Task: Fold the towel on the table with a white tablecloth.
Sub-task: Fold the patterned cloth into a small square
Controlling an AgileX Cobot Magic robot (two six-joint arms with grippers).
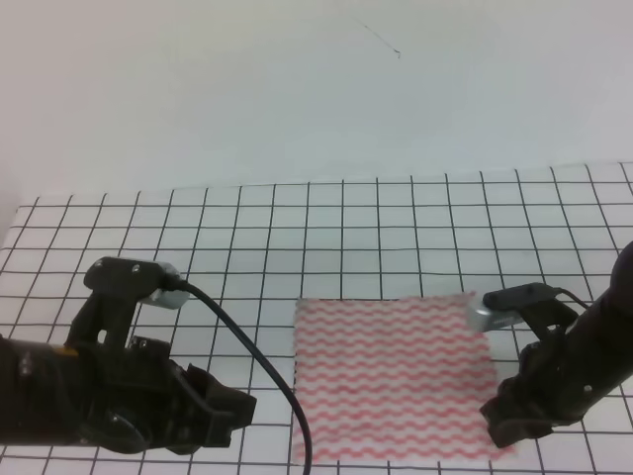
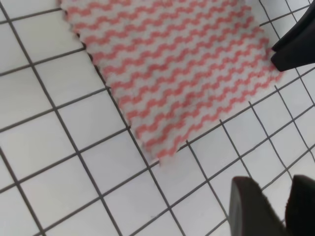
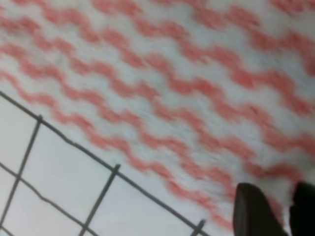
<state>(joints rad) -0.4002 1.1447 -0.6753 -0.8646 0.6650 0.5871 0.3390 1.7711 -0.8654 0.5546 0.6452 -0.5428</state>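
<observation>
The towel [image 1: 391, 376], white with pink-red wavy stripes, lies flat and unfolded on the table with a white tablecloth [image 1: 297, 228] marked with a black grid. My left gripper [image 1: 232, 408] hovers low over bare grid squares left of the towel's near-left corner, apart from it. Its fingers [image 2: 256, 209] stand close together with nothing between them. My right gripper [image 1: 499, 427] sits over the towel's near-right corner. In the right wrist view the towel [image 3: 162, 88] fills most of the frame, and the right gripper [image 3: 281, 212] has its fingers nearly together just above the cloth.
The right arm [image 2: 295, 44] shows dark at the towel's [image 2: 172, 73] edge in the left wrist view. A black cable [image 1: 257, 356] runs from the left arm across the table near the towel's left edge. A plain pale wall rises behind the table.
</observation>
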